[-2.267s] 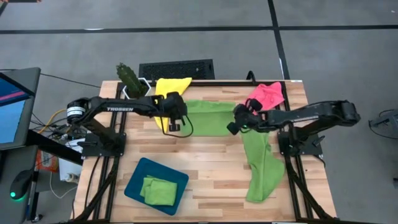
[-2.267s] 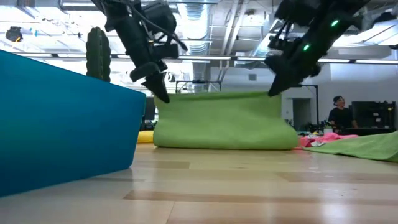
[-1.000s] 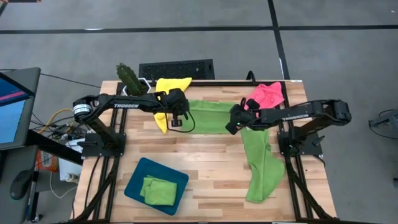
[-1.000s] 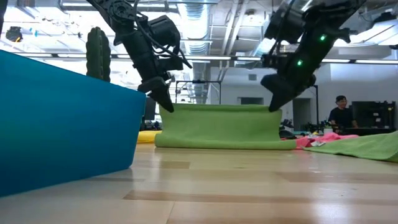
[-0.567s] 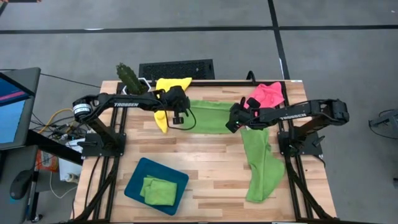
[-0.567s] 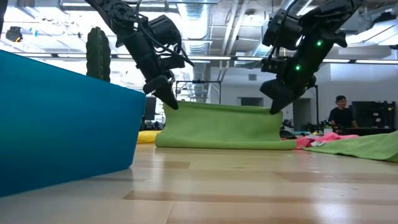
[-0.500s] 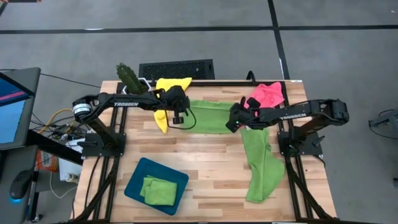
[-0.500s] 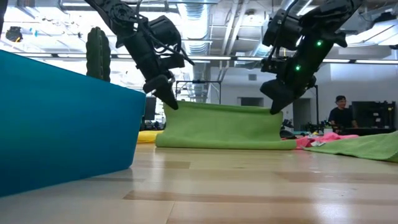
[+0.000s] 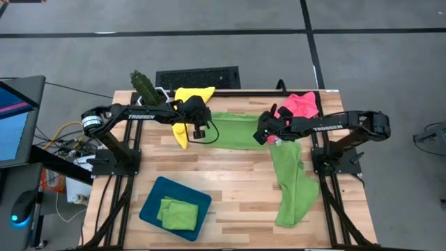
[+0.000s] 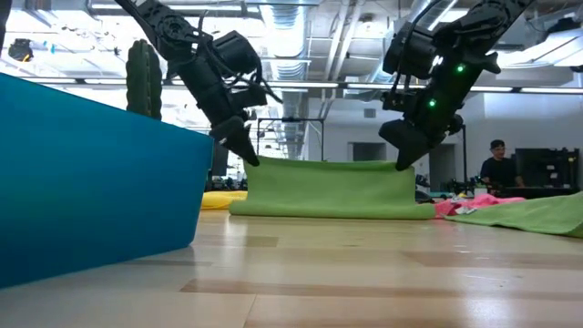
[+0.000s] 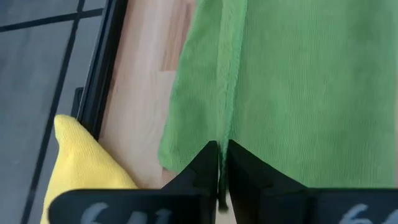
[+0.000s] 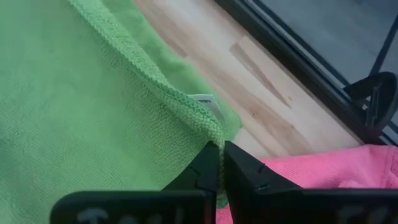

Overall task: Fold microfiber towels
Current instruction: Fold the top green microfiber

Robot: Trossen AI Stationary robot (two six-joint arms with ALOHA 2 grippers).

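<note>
A lime green towel (image 9: 237, 130) lies folded over itself at the table's far middle, and both grippers hold its upper layer. My left gripper (image 9: 203, 130) is shut on that layer's left end. My right gripper (image 9: 260, 135) is shut on its right end. In the low view the towel (image 10: 328, 189) stands as a low band between the left gripper (image 10: 248, 157) and the right gripper (image 10: 401, 162). A yellow towel (image 9: 185, 104) and a pink towel (image 9: 300, 106) lie at the far edge. A second green towel (image 9: 293, 183) sprawls on the right. My left gripper pinches the hemmed edge (image 11: 225, 132) of the green towel's upper layer, at its left end, between its two fingers. The fingers slant downward. That edge is held well above the lower layer. My right gripper pinches the hemmed corner (image 12: 210, 129) of the upper layer, at its right end, between its two fingers. The fingers slant downward. The hem runs away from them over the lower layer, beside a white label (image 12: 206, 103).
A dark teal tray (image 9: 150, 209) near the front left holds a folded green towel (image 9: 175, 213). A cactus (image 9: 145, 88) and a black keyboard (image 9: 198, 77) sit at the far edge. Bare wood (image 9: 230, 188) lies in the middle and front.
Both grippers have carried the green towel's lifted edge toward the table's far edge and a little down. The upper layer was already folded over the lower one, and from above the towel still shows as a band about as wide. Its far part has stayed on the table.
</note>
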